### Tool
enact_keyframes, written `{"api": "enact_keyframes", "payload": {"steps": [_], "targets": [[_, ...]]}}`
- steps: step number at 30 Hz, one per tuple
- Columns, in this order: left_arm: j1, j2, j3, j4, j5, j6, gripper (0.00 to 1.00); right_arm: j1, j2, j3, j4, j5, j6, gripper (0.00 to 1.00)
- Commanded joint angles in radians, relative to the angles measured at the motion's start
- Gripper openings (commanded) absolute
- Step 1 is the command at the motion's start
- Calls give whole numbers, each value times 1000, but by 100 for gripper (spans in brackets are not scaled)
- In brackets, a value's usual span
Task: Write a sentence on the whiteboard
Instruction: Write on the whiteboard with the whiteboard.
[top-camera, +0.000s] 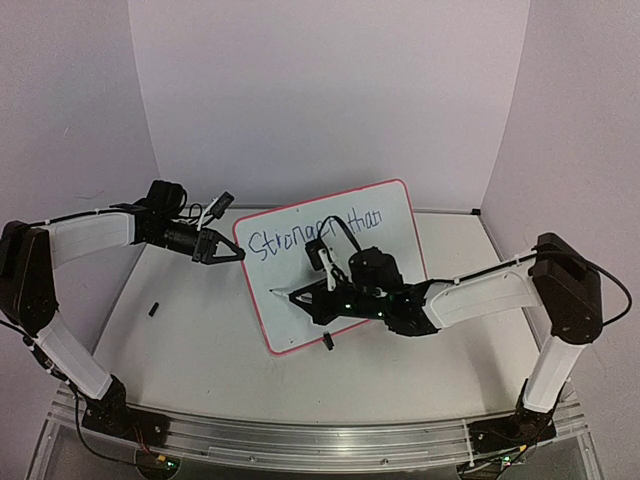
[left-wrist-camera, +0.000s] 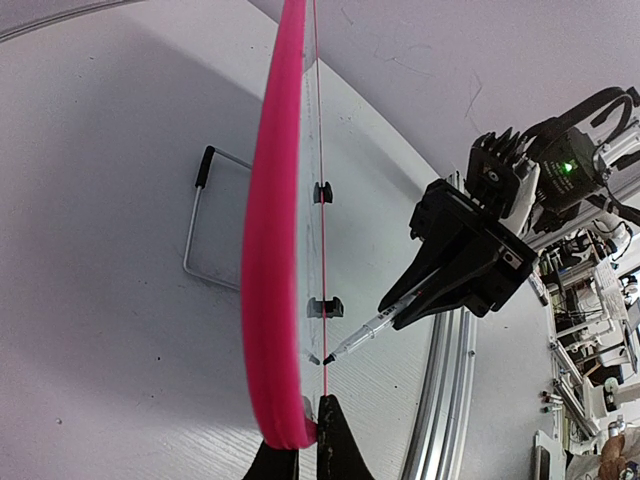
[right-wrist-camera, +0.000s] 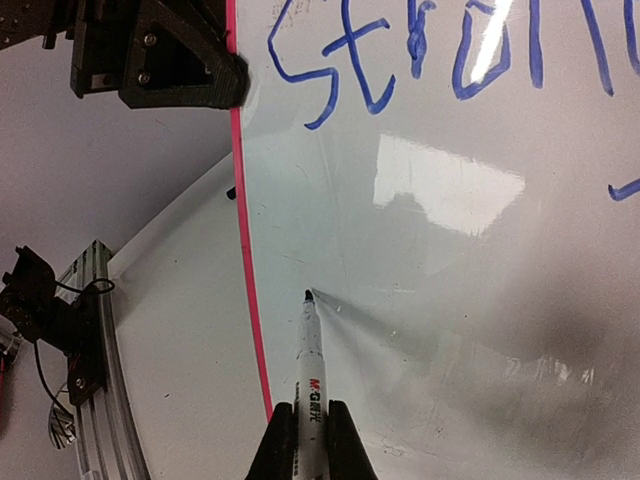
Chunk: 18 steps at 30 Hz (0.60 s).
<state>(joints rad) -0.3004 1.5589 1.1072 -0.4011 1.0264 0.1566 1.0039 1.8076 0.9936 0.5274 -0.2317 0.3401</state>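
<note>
The whiteboard (top-camera: 375, 215) stands tilted at mid-table, with a red-pink rim. Blue lettering (top-camera: 290, 240) along its top reads "Stronger than"; the board below that line is bare. My left gripper (top-camera: 238, 254) is shut on the board's left rim (left-wrist-camera: 270, 300), its fingertips (left-wrist-camera: 335, 440) pinching the edge. My right gripper (top-camera: 296, 296) is shut on a white marker (right-wrist-camera: 311, 350), whose tip touches the board's lower left near the rim. The marker (left-wrist-camera: 365, 335) and right gripper (left-wrist-camera: 400, 305) also show in the left wrist view. The lettering (right-wrist-camera: 330, 90) shows in the right wrist view.
A small black piece (top-camera: 154, 308) lies on the table left of the board. A black clip foot (top-camera: 327, 340) sits at the board's lower edge. A wire stand (left-wrist-camera: 200, 230) props the board from behind. White walls close the back and sides.
</note>
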Motion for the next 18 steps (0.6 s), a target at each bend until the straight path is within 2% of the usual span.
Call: {"api": "enact_keyframes", "payload": {"steps": [1, 18], "targets": [[-32, -3, 34, 13, -46, 57, 0, -1, 29, 53, 7, 20, 8, 0], [-32, -2, 36, 12, -46, 57, 0, 10, 74, 78, -60, -42, -9, 0]]}}
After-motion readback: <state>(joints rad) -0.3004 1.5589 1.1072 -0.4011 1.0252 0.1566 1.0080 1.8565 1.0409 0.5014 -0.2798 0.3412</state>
